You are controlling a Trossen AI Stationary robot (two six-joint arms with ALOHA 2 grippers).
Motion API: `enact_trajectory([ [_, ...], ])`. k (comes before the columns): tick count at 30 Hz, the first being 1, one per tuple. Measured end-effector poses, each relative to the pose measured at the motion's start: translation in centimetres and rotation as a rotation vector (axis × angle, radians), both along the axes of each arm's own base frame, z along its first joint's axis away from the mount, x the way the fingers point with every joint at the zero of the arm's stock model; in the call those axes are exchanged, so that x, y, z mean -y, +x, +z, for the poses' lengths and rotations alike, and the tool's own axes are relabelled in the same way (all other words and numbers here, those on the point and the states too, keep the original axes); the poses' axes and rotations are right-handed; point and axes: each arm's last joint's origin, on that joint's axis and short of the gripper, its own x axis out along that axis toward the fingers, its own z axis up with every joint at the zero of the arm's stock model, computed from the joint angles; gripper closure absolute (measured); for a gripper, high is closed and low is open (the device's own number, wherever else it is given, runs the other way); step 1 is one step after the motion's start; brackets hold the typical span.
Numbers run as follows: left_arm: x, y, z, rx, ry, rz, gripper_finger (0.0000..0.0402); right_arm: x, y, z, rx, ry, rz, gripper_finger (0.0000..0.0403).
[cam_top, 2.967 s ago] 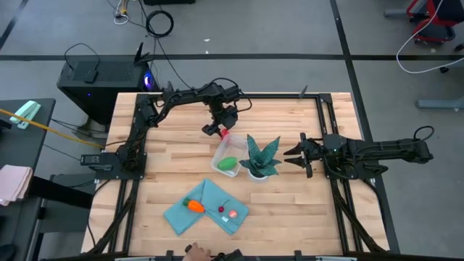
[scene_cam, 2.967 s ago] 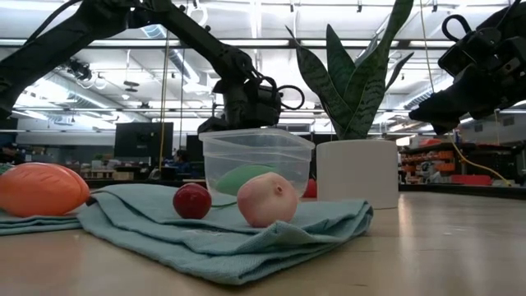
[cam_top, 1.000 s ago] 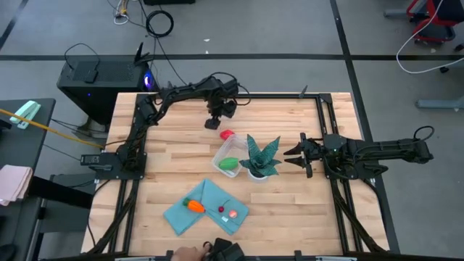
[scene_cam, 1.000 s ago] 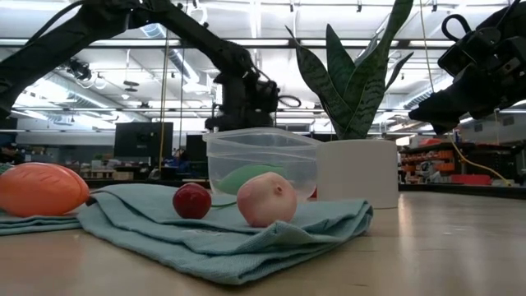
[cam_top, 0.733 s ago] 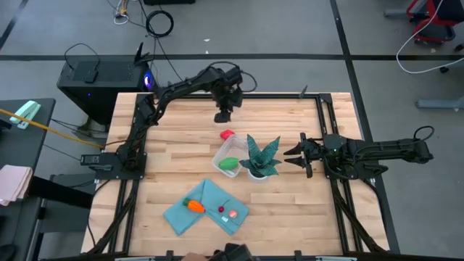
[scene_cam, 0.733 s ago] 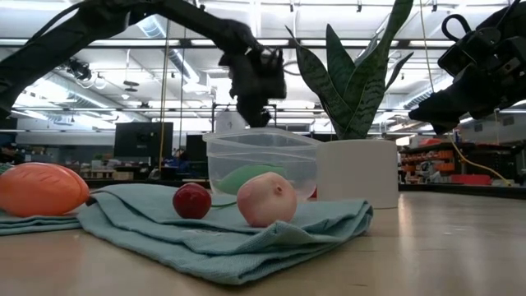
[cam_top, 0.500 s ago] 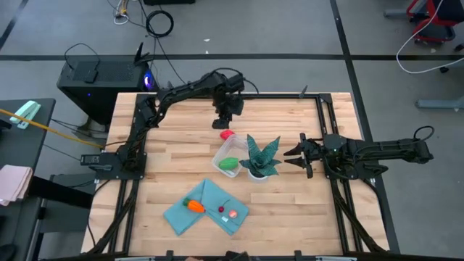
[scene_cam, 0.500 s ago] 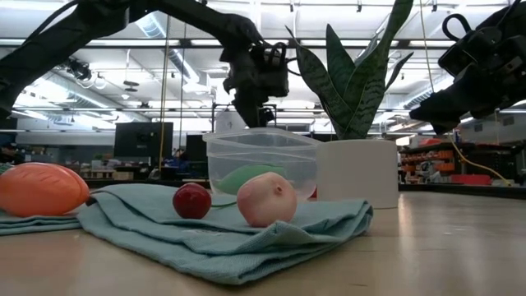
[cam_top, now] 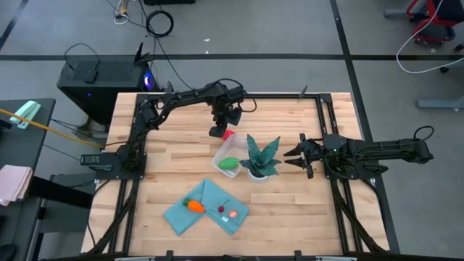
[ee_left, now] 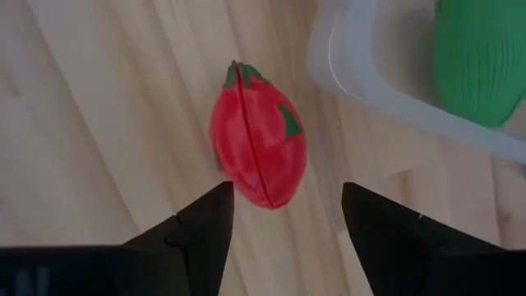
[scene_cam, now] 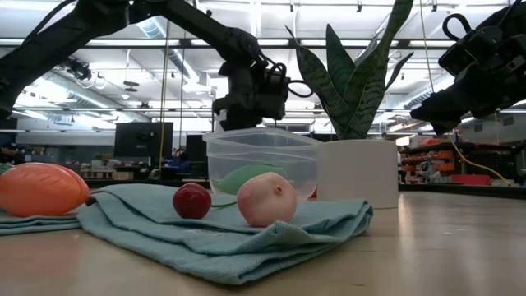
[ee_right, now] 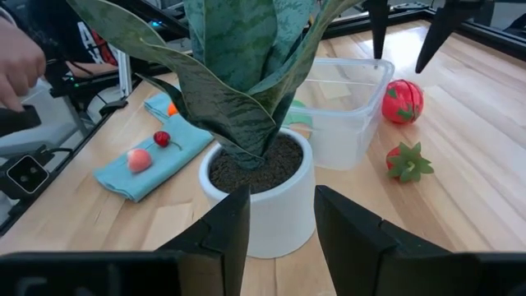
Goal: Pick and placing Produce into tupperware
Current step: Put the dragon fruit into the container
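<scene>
A red round toy tomato [ee_left: 257,156] lies on the wood beside the far wall of the clear tupperware box [cam_top: 224,154]. A green oval [cam_top: 229,164] lies inside the box. My left gripper [ee_left: 288,187] is open and points down over the tomato, one finger on either side, without touching it; it also shows in the high view [cam_top: 220,130]. An orange carrot piece [cam_top: 194,206], a small red piece [cam_top: 220,210] and a pink piece [cam_top: 233,214] lie on the teal cloth [cam_top: 181,215]. My right gripper [cam_top: 293,154] waits open, right of the potted plant [cam_top: 259,157].
The potted plant stands against the box's right side. A small strawberry-like piece [ee_right: 408,162] lies on the wood behind the plant. A person's hand [ee_right: 16,57] shows at the table's near edge. Bare wood lies left of the box and at the far right.
My left gripper has risen and swung toward the table's far edge and right, turning about, then come back down over the red tomato. The tomato has shifted a little on the wood beside the box.
</scene>
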Motion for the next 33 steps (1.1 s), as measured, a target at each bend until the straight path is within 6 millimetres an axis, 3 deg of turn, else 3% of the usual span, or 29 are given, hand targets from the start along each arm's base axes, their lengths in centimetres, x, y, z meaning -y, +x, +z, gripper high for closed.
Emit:
enact_trajectory([
  [10,-0.4,0.8,0.0,0.081,0.04,0.0,0.0162,0.0,0.0,0.0,0.0,0.0,0.0,0.0258],
  [23,1.4,1.9,0.1,0.115,0.045,-0.049,0.0152,0.0,0.0,0.0,0.0,0.001,0.0,0.0258],
  [33,1.3,1.9,0.1,0.111,0.042,-0.027,0.0139,0.0,0.0,0.0,0.0,0.007,-0.002,0.0258],
])
